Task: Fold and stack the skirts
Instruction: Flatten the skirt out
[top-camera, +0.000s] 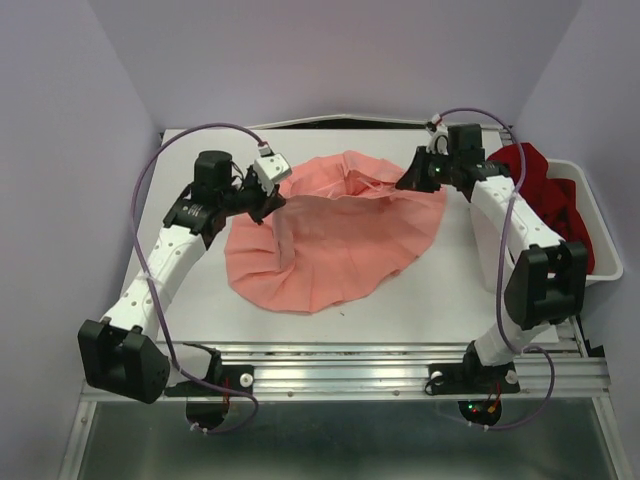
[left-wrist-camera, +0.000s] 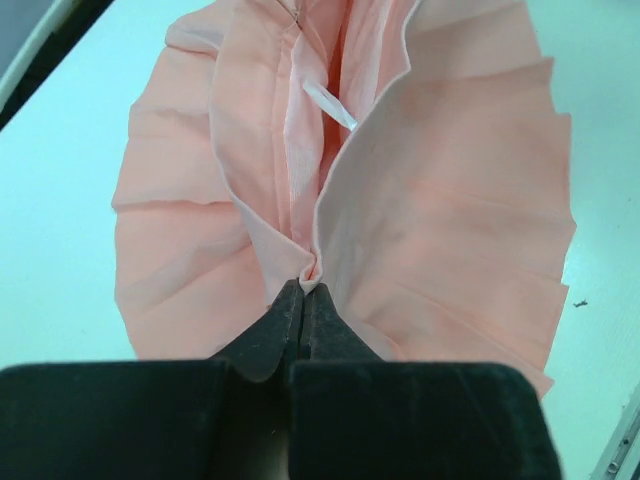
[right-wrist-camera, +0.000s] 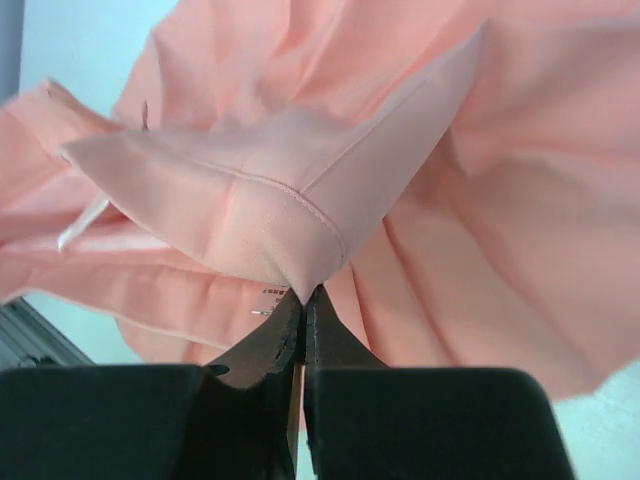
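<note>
Top external: pleated salmon-pink skirt (top-camera: 330, 250) fanned out, left fingers (left-wrist-camera: 275, 330) and right fingers (right-wrist-camera: 262, 345) pinching its edges

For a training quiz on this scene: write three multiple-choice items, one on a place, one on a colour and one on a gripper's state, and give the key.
1. Where does the deep red skirt lie?
A. in the bin at the right
B. on the floor
C. draped over the left arm

2. What colour is that bin?
A. blue
B. white
C. black

3. How does the left gripper stand?
A. wide open above the cloth
B. shut on nothing
C. shut on the salmon-pink skirt

Key: 1 A, red cloth heaps inside its walls; 2 B, its rim shows white; 3 C, the left wrist view shows the fingers pinching a pink fold.
</note>
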